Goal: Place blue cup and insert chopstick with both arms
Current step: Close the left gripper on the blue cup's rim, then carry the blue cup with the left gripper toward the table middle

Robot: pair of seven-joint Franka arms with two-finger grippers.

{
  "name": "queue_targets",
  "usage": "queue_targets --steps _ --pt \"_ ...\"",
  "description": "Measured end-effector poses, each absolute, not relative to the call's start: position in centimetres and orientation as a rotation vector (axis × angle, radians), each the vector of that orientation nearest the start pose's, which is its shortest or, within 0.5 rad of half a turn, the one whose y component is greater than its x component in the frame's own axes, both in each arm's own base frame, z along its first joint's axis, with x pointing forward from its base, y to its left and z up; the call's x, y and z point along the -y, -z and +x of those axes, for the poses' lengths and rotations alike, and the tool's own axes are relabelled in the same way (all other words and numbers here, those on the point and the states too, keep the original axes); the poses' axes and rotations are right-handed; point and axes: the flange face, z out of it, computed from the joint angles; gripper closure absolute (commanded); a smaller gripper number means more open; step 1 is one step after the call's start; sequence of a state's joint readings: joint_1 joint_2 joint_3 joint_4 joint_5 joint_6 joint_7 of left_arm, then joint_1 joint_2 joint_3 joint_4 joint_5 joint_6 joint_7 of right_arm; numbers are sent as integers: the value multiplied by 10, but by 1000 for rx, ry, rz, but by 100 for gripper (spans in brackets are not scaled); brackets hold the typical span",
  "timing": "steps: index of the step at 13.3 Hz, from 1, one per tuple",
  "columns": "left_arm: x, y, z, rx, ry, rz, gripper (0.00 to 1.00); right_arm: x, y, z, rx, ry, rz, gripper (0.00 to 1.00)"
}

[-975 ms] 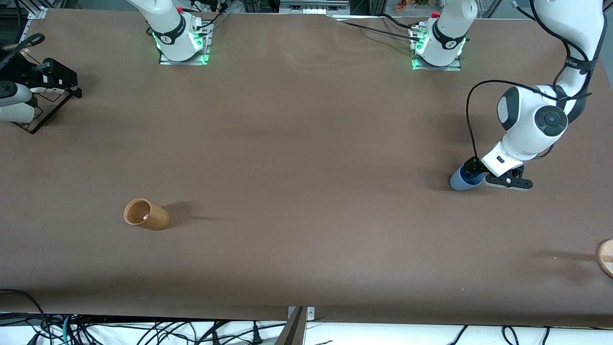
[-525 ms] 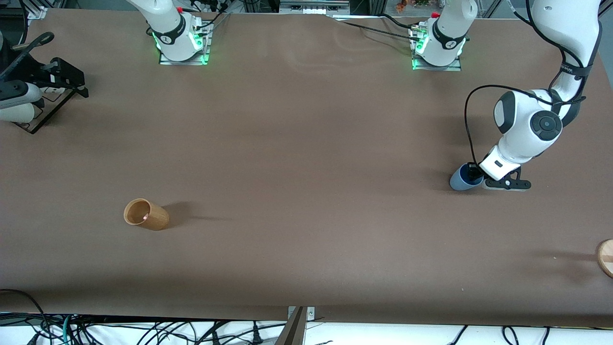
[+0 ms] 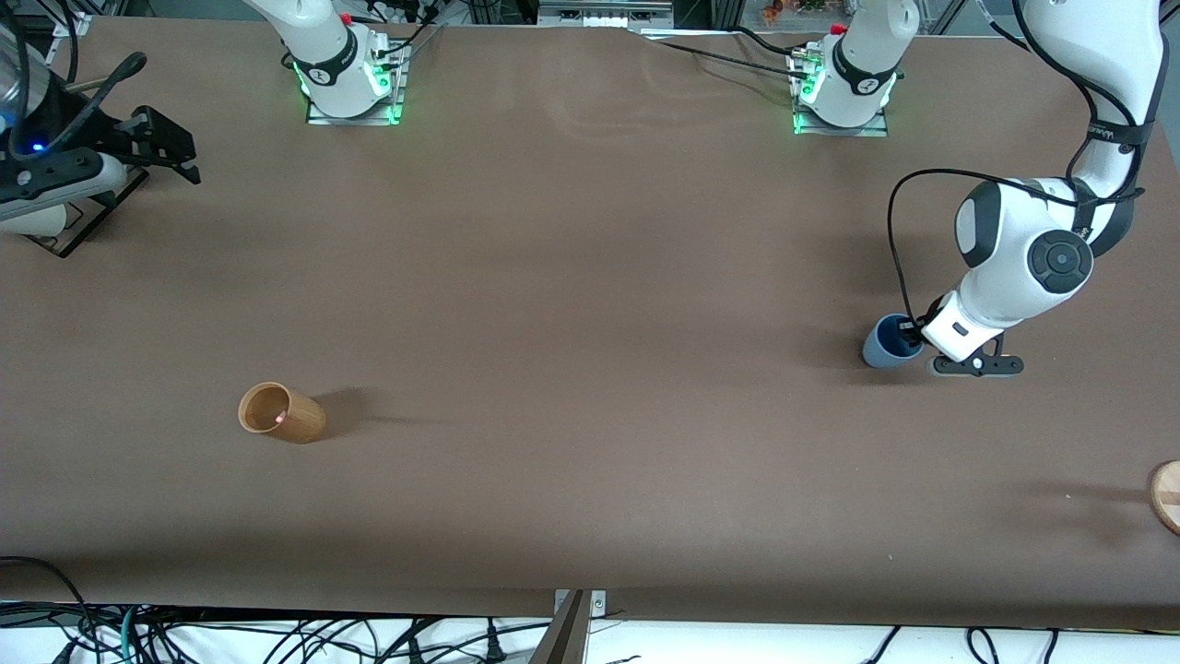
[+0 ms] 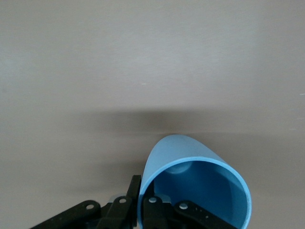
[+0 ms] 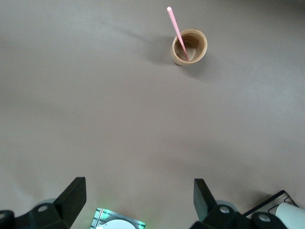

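There are two cups, one stick and two white robot arms on the brown table (image 3: 590, 304). The small plain light-blue cup (image 3: 890, 342) sits at the right of the front picture, toward the left arm's end of the table. It is smooth, has no handle and gets thinner at the bottom. The left arm's black gripper (image 3: 913, 339) pinches its rim, one finger (image 4: 183, 210) inside the cup. The ribbed tan cup (image 3: 281, 413) stands at the lower left, and the thin pink stick (image 5: 177, 32) leans inside it. The right arm's black gripper (image 3: 171, 148) hangs at the upper left with its fingers spread wide. I see no words to read.
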State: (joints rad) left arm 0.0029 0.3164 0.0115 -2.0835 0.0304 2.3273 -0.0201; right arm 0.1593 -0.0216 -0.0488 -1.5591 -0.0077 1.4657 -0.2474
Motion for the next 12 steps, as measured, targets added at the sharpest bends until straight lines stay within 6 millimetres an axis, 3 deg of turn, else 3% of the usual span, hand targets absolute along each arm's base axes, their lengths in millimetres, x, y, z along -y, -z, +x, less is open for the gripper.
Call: queue_targets --steps 2,3,5,7,10,12 --pt "29 -293 590 14 -155 -3159 100 -71 -633 532 597 -113 -3086 0" --pt "59 -307 595 12 -148 -3173 100 -74 -633 532 605 -113 -3084 0" --pt "142 -331 599 -62 -94 -3199 100 -73 -633 532 602 -114 -3085 0" --pt "237 -347 593 -200 -34 -3224 100 -70 -632 531 594 -125 -3086 0" --pt "374 -346 573 -226 8 -3247 100 -65 -632 530 579 -141 -3088 0" --pt "433 -327 565 -292 7 -3249 100 -63 -633 531 573 -139 -3089 0"
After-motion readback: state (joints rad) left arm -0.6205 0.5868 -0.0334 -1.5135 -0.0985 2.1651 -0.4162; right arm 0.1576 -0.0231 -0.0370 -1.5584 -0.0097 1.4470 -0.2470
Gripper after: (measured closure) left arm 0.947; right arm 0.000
